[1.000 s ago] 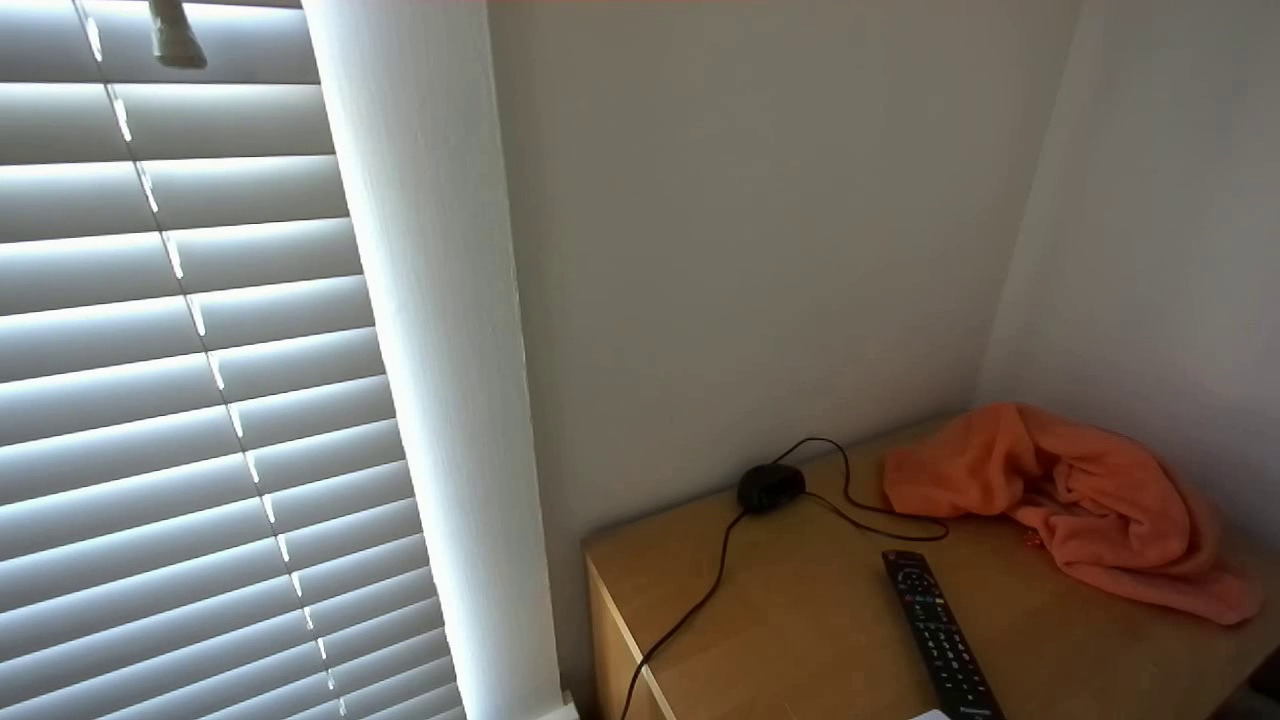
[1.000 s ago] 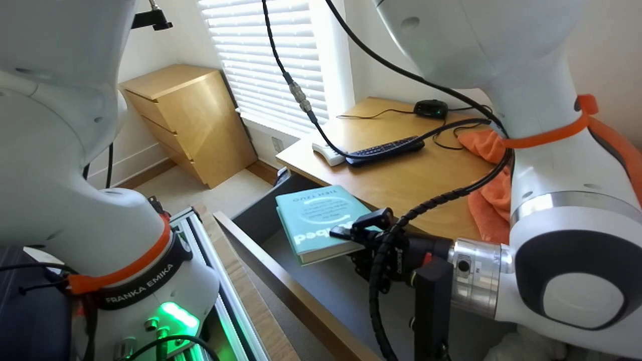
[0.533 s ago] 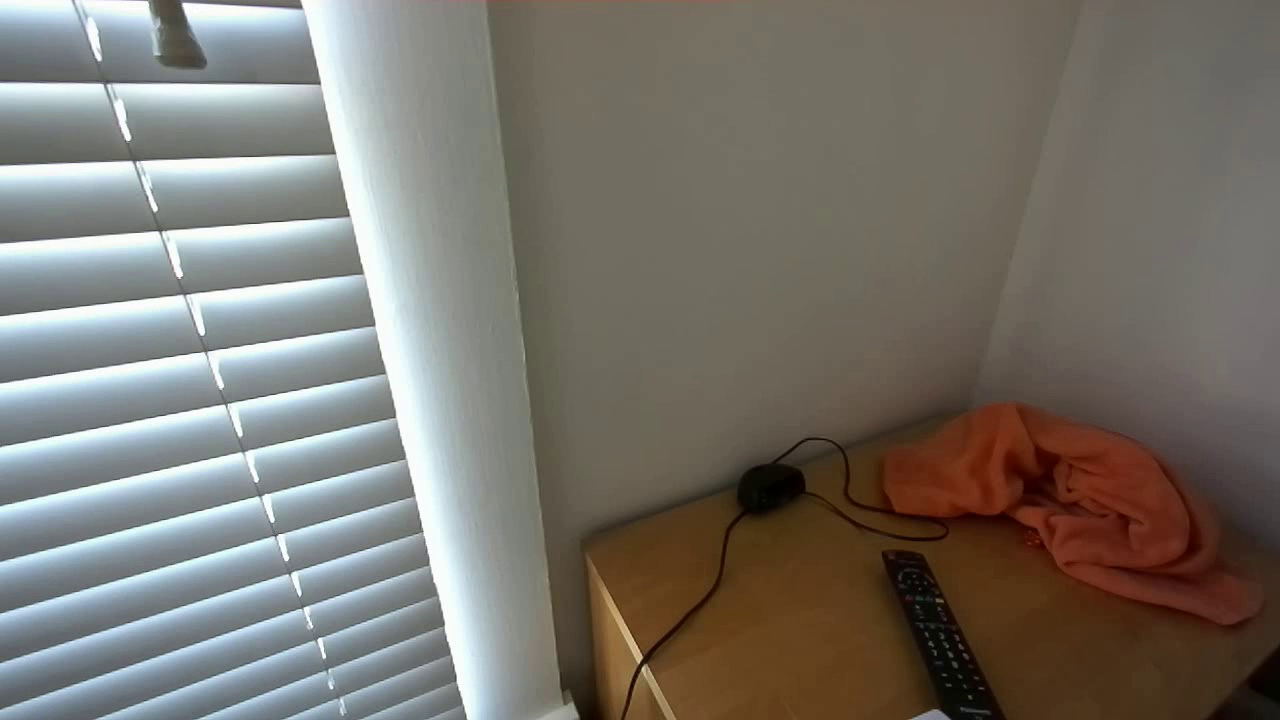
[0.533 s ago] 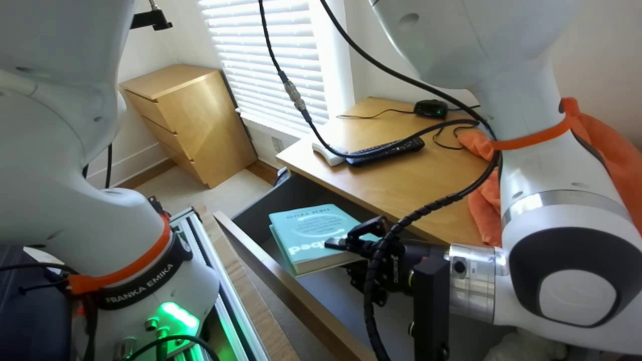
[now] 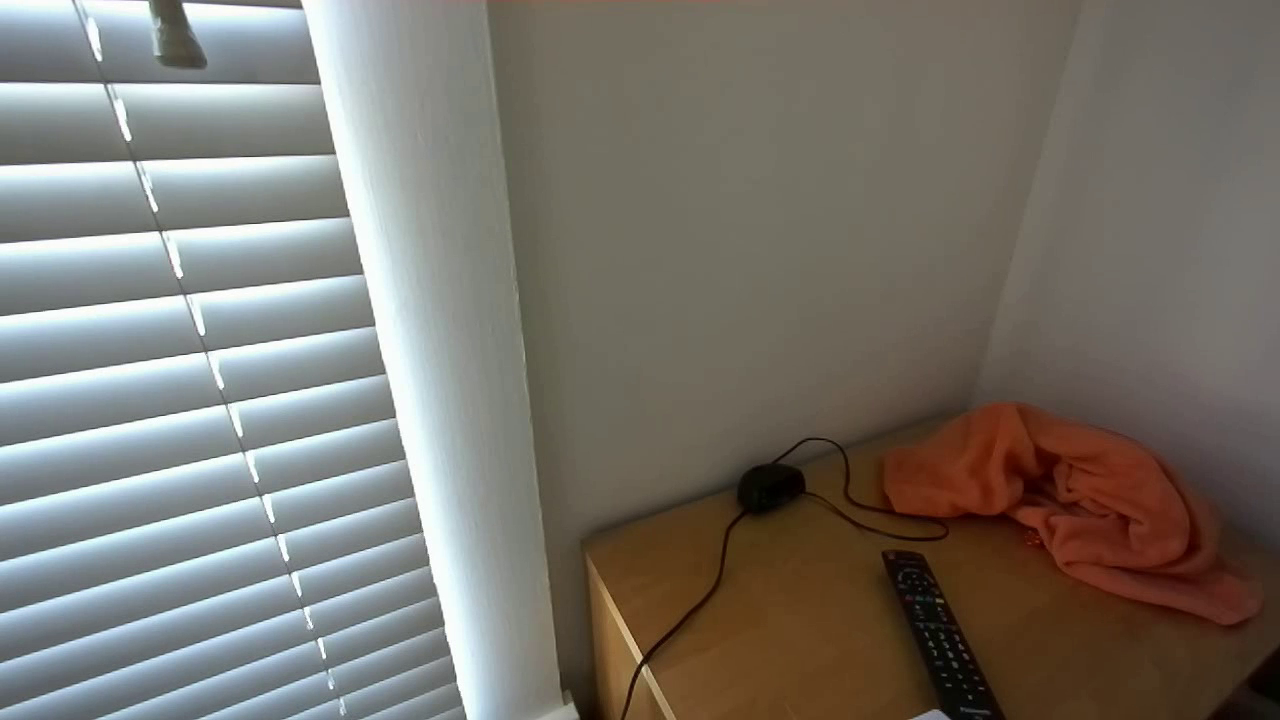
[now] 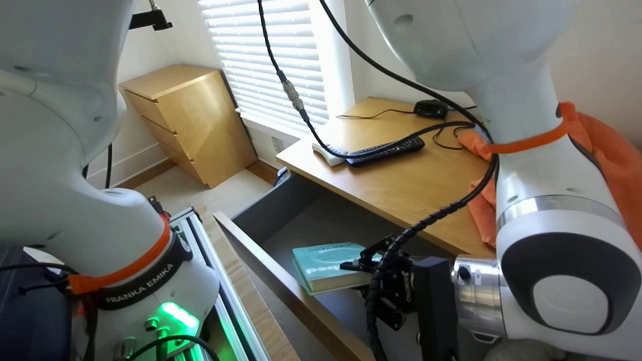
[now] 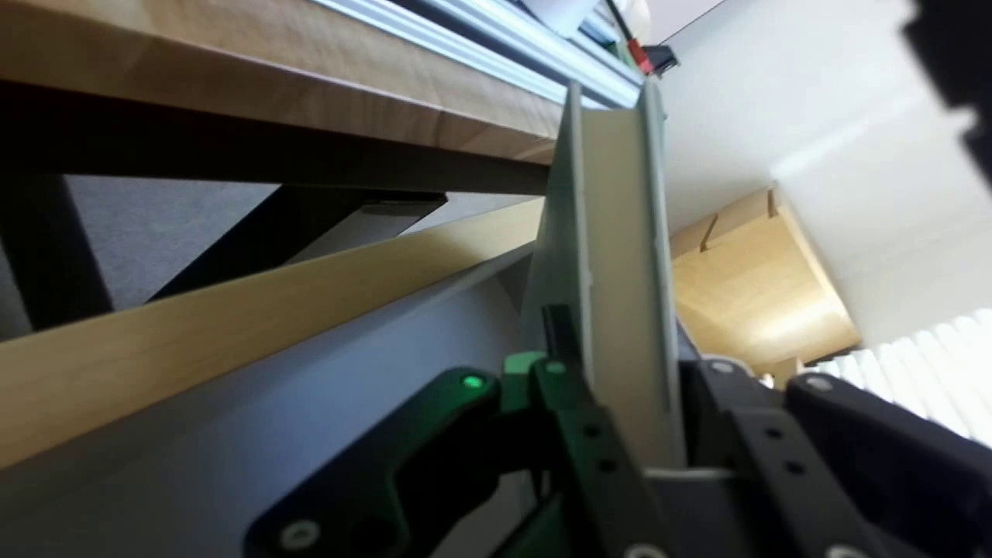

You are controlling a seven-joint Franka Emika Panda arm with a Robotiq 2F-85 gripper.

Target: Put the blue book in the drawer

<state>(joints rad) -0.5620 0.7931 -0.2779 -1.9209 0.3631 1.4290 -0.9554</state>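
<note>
1. Beside a wooden dresser top point(image 6: 401, 185) and bright window blinds point(image 6: 246, 55), worked over the pulled-out drawer point(image 6: 275, 208).
2. Just dipped the blue book point(image 6: 326, 261) lower, seemingly tilted, near the drawer's front edge; probably close to set-down, before any release.
3. Held the gripper point(image 7: 624, 356) narrow, pinching one end of the book by both covers.
4. Compared with half a second earlier, bared more drawer floor at the window-side edge and turned the cover more edge-on.
5. Could not tell about contact with that floor.

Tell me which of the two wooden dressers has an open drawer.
The near dresser, with the black remote on top: its drawer stands open; the far dresser shows only shut ones.
</note>
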